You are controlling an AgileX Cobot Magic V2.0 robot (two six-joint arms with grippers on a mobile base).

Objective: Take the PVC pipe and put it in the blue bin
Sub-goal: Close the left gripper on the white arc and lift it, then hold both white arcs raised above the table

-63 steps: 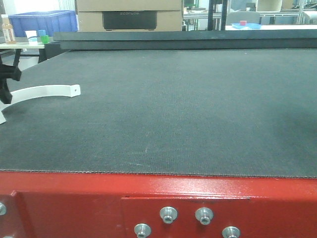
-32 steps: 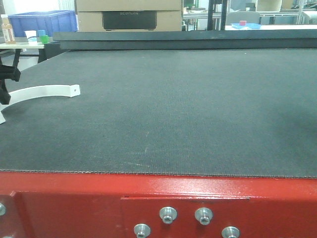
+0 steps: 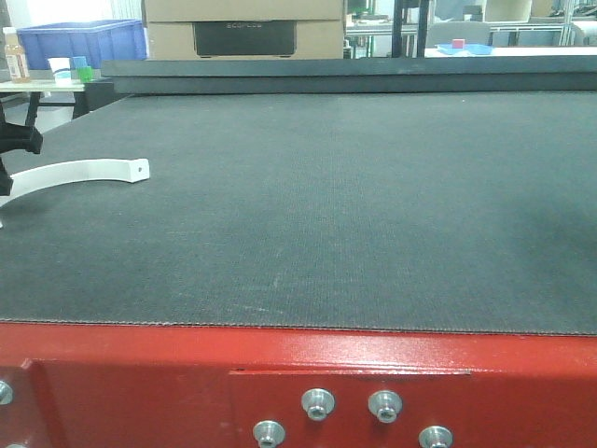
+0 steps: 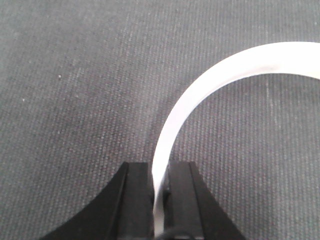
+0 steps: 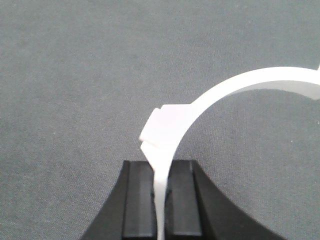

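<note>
The PVC pipe is a white curved strip (image 3: 75, 173) with a small hole at its end, at the far left of the dark mat. The black left gripper (image 3: 7, 177) holds it at the frame's edge. In the left wrist view the left gripper (image 4: 159, 167) is shut on the strip (image 4: 225, 67), which arcs up to the right. In the right wrist view the right gripper (image 5: 161, 165) is shut on a white curved strip (image 5: 250, 80) with a small block on it. The blue bin (image 3: 84, 42) stands at the back left, beyond the mat.
The dark mat (image 3: 354, 205) covers a table with a red front edge (image 3: 298, 373). A raised ledge (image 3: 345, 73) runs along the back. Bottles and cups (image 3: 56, 65) sit by the bin. A blue tray (image 3: 464, 49) lies far back right.
The left gripper and the white strip have shifted slightly left; the white bit at the left edge below the strip is out of view now.
</note>
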